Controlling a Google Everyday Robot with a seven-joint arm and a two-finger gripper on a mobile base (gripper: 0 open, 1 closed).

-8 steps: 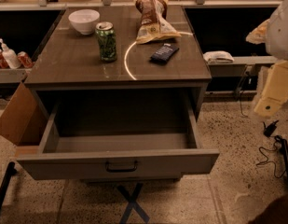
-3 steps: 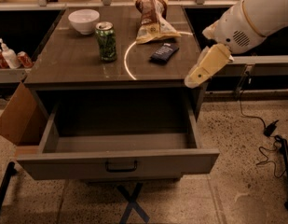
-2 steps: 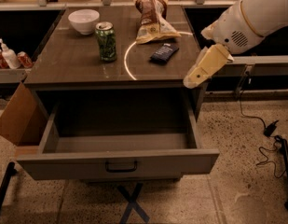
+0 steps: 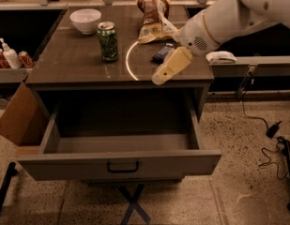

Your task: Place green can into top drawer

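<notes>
nearest, the top drawer (image 4: 196, 163) stands pulled wide open, a dark handle (image 4: 122, 167) at the middle of its front panel. above it, the gripper (image 4: 164, 73) hangs over the front right edge of the cabinet top (image 4: 74, 69); it is open. the green can (image 4: 108, 41) stands upright farther back and well to the left of the gripper in the view, apart from it: dark green patterned sides, silver lid with a tab. a white bowl (image 4: 85, 20) sits just behind the can.
</notes>
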